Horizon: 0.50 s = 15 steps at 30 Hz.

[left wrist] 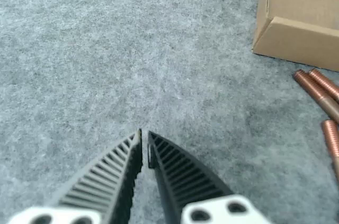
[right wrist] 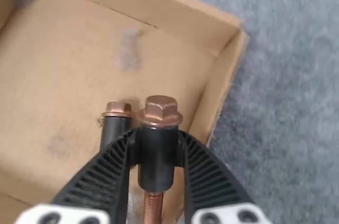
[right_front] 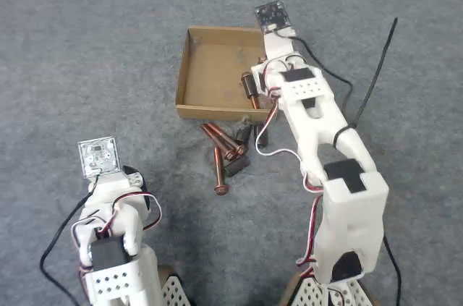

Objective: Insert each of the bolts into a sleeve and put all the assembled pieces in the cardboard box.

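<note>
1. The right tool clenches a sleeve with its bolt, just inside the right wall of the box. Released carelessly, it could strike that wall and tip out.
2. It could also knock the finished piece beside it.
3. The left tool, closed and empty, hangs near left.

The left arm and right arm are white plastic shells with black servos set in them and rows of small holes in some plates. Thin red, white and black wires loop past the joints, and a thicker black cable trails off. Each wrist bears a square camera board. The left gripper and right gripper have black, ribbed, tapering fingers on white bases.
</note>
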Motion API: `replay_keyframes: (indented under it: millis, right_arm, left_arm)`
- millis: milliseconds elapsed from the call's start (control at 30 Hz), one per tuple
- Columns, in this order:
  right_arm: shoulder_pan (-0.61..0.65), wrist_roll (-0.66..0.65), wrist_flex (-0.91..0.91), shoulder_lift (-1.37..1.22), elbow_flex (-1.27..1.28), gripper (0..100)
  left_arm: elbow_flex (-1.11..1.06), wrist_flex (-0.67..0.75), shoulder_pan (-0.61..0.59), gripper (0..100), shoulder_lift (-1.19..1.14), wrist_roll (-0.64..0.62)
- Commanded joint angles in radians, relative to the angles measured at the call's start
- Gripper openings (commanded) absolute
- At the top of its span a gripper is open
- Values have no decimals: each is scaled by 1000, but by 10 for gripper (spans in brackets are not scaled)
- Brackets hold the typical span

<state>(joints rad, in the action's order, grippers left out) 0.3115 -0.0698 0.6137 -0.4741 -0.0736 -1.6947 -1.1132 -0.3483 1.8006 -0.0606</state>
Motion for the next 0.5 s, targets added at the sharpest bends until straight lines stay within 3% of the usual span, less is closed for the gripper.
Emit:
replay_keyframes:
  millis: [0,467]
  right_arm:
    - [-15,29,62,-8,-133,6]
    - [-2,25,84,-111,-196,6]
  left_arm:
    - [8,6,-2,12,14,12]
    - [8,6,-2,12,14,14]
